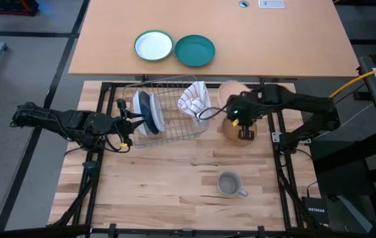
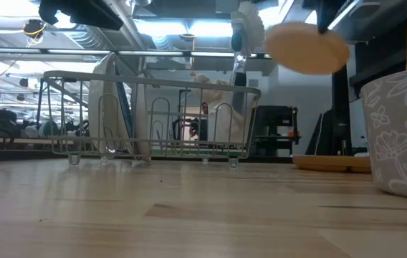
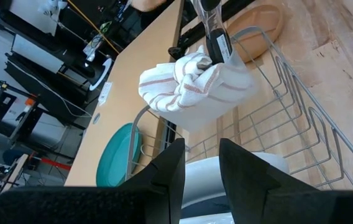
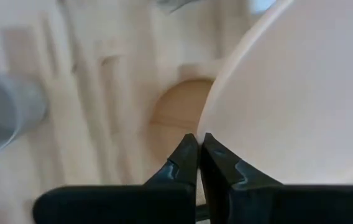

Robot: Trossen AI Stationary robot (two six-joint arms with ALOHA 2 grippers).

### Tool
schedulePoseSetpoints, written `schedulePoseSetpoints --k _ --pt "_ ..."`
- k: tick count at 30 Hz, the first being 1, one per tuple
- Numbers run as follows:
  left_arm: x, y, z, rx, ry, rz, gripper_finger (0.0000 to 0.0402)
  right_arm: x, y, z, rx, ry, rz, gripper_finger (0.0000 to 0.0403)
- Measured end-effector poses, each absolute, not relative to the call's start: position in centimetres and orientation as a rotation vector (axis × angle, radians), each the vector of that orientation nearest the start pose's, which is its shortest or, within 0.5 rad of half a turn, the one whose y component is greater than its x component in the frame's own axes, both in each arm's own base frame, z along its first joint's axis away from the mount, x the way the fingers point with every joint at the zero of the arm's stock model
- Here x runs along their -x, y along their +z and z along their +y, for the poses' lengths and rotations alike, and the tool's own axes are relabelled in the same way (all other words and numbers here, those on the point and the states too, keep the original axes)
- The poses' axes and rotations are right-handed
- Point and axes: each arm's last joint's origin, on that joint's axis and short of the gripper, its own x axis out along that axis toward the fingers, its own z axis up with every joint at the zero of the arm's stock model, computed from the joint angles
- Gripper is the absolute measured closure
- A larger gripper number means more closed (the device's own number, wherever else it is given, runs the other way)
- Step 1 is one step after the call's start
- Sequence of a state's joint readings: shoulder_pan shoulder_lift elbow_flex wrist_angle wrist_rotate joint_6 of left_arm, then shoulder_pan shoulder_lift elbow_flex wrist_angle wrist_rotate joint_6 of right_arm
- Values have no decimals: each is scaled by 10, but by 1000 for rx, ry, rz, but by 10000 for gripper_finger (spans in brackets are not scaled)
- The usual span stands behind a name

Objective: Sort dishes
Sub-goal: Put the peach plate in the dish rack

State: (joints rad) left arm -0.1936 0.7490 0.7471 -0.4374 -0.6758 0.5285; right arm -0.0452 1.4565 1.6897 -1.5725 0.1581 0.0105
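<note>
Tan plate (image 1: 231, 90): clamped by its rim in the right pincer (image 1: 244, 132), raised off the desk right of centre; the rack (image 1: 175, 129) lies just leftward. Left pincer (image 1: 130, 122): at the rack's left end, fingers partly apart above the plates, holding nothing. Mug (image 1: 230, 184): lower centre, apart.

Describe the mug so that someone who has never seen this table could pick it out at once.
Start at the wire dish rack in the middle of the slatted wooden table. Move from it toward the near edge, slightly to the right. There the small grey mug stands alone and upright; it is the only handled, cup-shaped dish, while every other dish is a flat round plate.
</note>
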Motion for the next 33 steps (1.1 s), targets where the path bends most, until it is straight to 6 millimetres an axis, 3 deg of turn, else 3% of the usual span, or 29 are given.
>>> schedulePoseSetpoints --k 7,16,20,24,33 --pt "-154 304 -12 -699 359 522 311 -228 427 -20 138 -346 1135 391" --pt "-154 304 -12 -698 360 522 311 -268 467 -22 245 -337 577 391" --pt "-154 304 -12 -691 361 521 311 -285 474 -21 263 -302 367 391" --pt "-154 304 -12 -691 361 520 311 -303 462 -20 262 -244 280 391" --pt "-154 304 -12 -690 361 521 311 -358 384 -17 151 -51 254 391"
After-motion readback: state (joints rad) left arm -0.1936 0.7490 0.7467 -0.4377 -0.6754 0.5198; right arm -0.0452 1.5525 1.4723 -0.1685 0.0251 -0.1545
